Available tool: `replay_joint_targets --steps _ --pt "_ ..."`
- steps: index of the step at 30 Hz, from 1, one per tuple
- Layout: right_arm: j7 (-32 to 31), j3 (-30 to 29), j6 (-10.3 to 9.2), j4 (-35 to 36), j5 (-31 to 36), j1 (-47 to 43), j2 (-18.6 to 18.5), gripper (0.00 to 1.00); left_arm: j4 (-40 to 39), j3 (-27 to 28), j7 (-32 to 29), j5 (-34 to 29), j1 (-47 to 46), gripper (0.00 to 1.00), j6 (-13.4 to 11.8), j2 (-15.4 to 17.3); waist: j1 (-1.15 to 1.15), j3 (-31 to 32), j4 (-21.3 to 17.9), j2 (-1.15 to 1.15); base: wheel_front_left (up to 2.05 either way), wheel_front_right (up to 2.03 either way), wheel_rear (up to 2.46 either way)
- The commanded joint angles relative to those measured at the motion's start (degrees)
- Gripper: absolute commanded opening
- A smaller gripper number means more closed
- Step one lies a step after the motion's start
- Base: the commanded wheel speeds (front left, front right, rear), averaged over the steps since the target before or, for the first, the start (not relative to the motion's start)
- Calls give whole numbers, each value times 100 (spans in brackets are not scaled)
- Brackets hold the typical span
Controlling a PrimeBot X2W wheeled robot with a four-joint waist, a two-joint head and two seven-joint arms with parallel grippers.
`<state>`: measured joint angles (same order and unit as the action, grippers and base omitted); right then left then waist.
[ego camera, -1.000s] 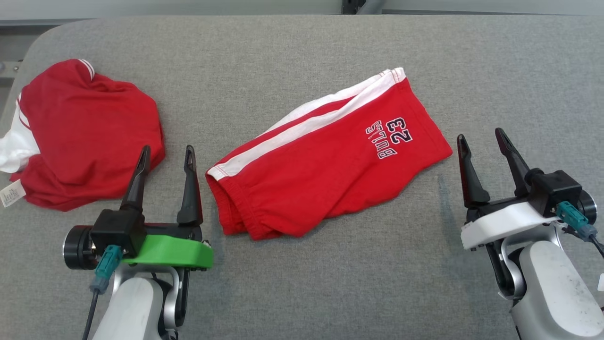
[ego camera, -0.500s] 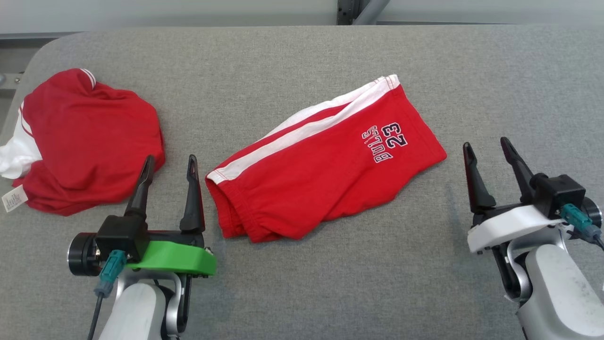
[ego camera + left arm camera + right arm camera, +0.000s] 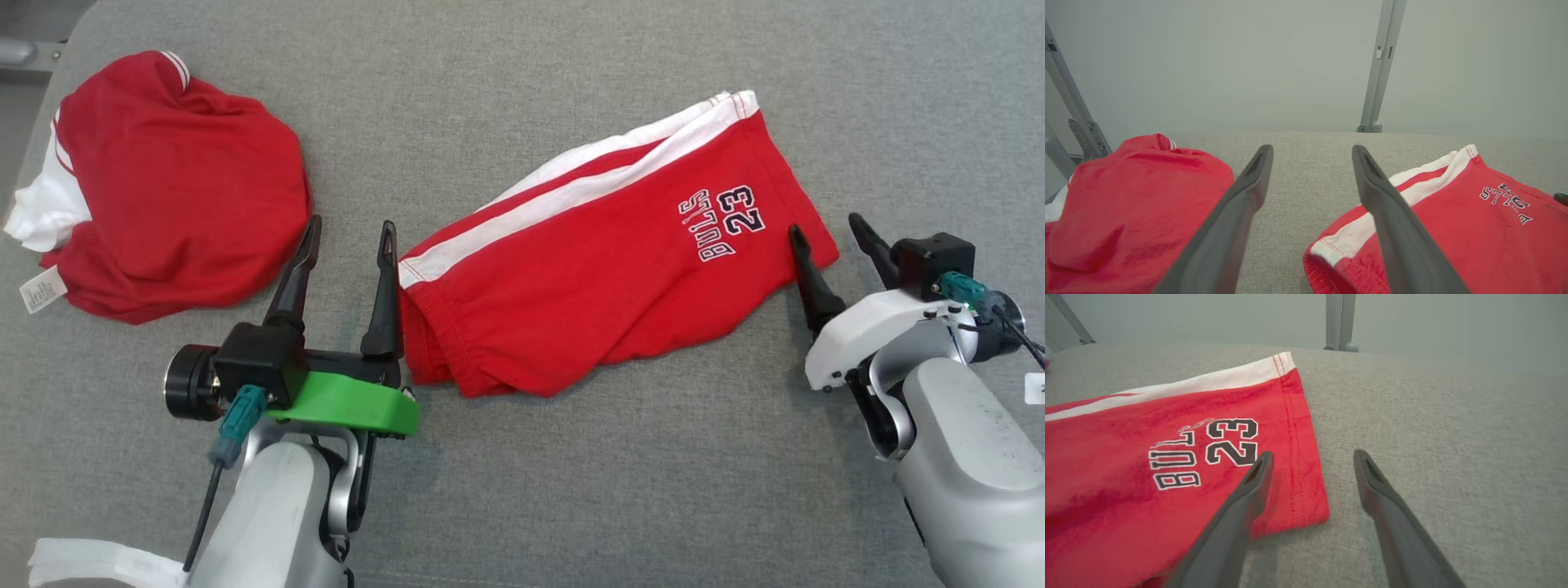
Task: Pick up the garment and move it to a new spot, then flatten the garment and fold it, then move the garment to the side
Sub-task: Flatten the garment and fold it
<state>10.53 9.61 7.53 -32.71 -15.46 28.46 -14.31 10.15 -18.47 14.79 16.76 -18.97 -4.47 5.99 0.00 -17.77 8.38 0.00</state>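
Right claw (image 3: 1312,454) spread, straddling hem of red shorts (image 3: 1118,435) (printed 23)

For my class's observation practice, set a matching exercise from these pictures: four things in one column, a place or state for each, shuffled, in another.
Things:
1. printed shorts
2. bunched red garment
3. left gripper
4. right gripper

Descriptions:
A. open, white mount, at the shorts' hem corner
B. heaped far left, white tag showing
C. open, green mount, between both garments
D. laid out centrally, white side stripes

Pairs: 1-D; 2-B; 3-C; 4-A
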Motion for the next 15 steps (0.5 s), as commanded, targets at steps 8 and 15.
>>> replay_joint_targets --steps 8,15 --pt "-556 515 -7 -808 -608 403 56 100 31 -73 36 -130 -165 100 68 -86 0 -235 140 0 0 0 0" --pt "-522 761 -9 -948 -997 401 34 0 66 -90 35 -167 -121 100 16 -67 0 -140 10 0 0 0 0"
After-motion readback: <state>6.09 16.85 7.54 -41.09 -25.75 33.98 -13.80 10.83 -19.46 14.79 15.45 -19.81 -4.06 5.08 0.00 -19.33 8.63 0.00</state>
